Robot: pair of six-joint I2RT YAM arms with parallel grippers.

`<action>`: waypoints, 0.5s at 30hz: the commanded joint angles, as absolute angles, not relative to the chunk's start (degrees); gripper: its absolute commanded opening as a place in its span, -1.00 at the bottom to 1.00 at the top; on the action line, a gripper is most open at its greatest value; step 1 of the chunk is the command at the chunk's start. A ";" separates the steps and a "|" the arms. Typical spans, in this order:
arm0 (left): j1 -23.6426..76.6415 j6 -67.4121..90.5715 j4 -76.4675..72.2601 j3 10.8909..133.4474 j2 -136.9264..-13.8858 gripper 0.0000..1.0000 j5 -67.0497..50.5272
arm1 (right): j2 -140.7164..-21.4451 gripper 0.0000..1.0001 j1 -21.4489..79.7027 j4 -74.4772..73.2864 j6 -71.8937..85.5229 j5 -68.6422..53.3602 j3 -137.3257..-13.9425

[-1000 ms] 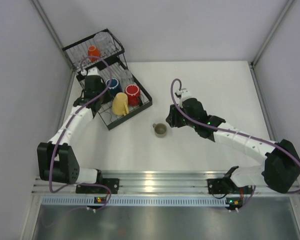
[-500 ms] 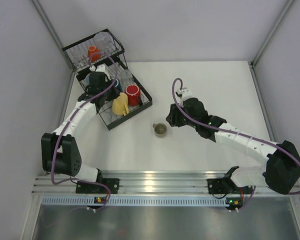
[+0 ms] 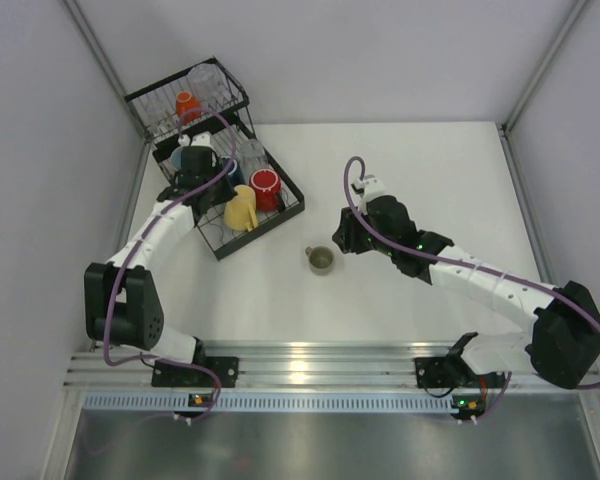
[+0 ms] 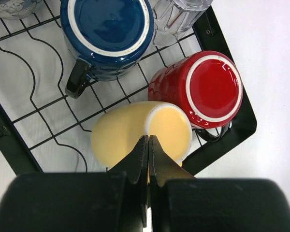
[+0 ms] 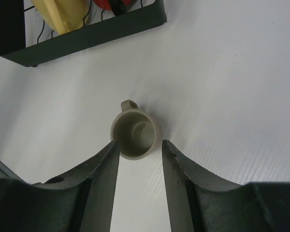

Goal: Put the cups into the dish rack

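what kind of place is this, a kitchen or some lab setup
Probably a robot test cell: a plain white table boxed in by blank grey walls, robot arms bolted to a metal rail, and a dish rack with cups.

The table [image 3: 440,170] lies open around the olive cup [image 5: 134,134]; mugs [image 4: 203,89] crowd the rack tray [image 4: 246,126].

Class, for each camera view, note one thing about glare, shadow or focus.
Top external view: bright glare on the metal rail, otherwise even light. Left wrist view: red cup and blue cup sharp and glossy, the left fingers dark and soft-edged. Right wrist view: olive-grey cup in focus, casting only a faint shadow.
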State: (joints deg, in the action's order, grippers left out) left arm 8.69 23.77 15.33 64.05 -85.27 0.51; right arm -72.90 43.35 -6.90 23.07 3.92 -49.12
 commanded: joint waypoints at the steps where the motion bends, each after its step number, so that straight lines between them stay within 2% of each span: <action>1: 8.79 22.59 15.38 63.55 -85.17 -1.00 2.28 | -71.46 -0.17 43.42 -5.36 22.50 4.66 -50.01; 15: 8.79 22.06 17.93 62.49 -81.66 -1.00 5.54 | -71.19 -0.17 43.50 -5.36 22.41 4.75 -49.57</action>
State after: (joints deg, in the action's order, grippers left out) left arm 8.80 22.57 15.73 63.13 -84.58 4.40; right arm -72.90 43.35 -6.90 22.98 4.01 -49.12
